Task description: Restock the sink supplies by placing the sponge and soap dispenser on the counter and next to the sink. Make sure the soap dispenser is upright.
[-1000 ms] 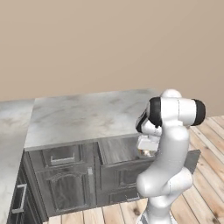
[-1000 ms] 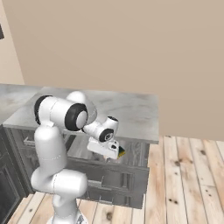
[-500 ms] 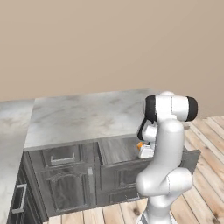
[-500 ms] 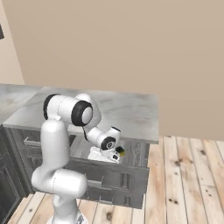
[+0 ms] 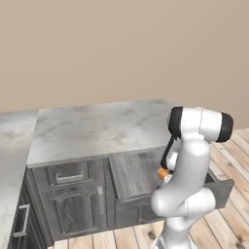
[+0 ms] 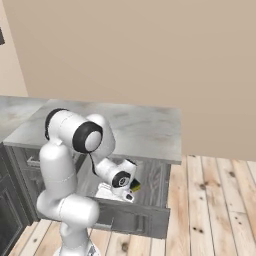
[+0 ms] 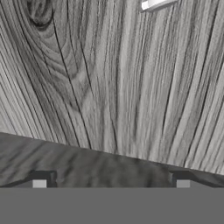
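Sponge [image 6: 135, 186], yellow with a dark green face, lies in the open drawer [image 6: 155, 177] under the counter [image 6: 145, 132], right of the drawer's middle, about halfway front to back, and just beside the robot's hand. In the left base view an orange-yellow bit [image 5: 162, 173] shows at another spot in the drawer, partly hidden behind the arm; what it is cannot be told from there. The gripper [image 7: 111, 180] hangs low inside the drawer, fingertips [image 7: 40, 180] spread wide with nothing between them, pointing at the grey wood-grain drawer floor [image 7: 109, 78]. A small white object [image 7: 154, 4] sits at the top edge of the hand view, cut off, so its kind is unclear. The drawer stands pulled out from the dark grey cabinets [image 5: 68, 204] below the marbled worktop, toward its right end. Light wooden floorboards [image 6: 215, 200] lie beyond the counter's right edge.
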Robot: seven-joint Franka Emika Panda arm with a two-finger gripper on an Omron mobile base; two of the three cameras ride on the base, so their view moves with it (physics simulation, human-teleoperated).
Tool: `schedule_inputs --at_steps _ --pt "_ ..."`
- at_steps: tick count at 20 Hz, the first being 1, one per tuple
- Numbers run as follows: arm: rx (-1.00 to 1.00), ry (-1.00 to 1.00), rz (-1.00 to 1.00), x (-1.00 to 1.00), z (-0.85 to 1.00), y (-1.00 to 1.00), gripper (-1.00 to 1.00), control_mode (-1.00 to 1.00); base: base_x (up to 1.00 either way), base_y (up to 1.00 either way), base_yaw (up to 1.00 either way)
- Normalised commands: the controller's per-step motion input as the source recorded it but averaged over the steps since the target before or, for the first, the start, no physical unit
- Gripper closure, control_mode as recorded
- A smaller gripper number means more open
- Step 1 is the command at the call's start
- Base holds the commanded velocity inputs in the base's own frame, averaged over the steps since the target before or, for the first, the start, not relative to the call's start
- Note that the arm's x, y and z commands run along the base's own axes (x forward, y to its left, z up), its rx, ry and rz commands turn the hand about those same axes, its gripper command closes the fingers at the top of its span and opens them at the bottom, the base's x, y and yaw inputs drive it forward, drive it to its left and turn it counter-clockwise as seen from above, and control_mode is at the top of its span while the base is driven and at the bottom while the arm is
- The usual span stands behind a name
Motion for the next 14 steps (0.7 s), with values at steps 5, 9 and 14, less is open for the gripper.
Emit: schedule_inputs --at_steps 5,9,14 --pt "0.00 0.05 0.00 -0.50 0.50 -0.10 -1.00 -1.00 0.00 0.00 0.00" --pt "0.00 0.08 0.04 0.61 0.70 -0.02 -1.00 -1.00 0.00 0.00 0.00" --pt "-0.02 0.01 0.03 0.30 -0.11 0.02 -1.00 -1.00 0.00 0.00 0.00"
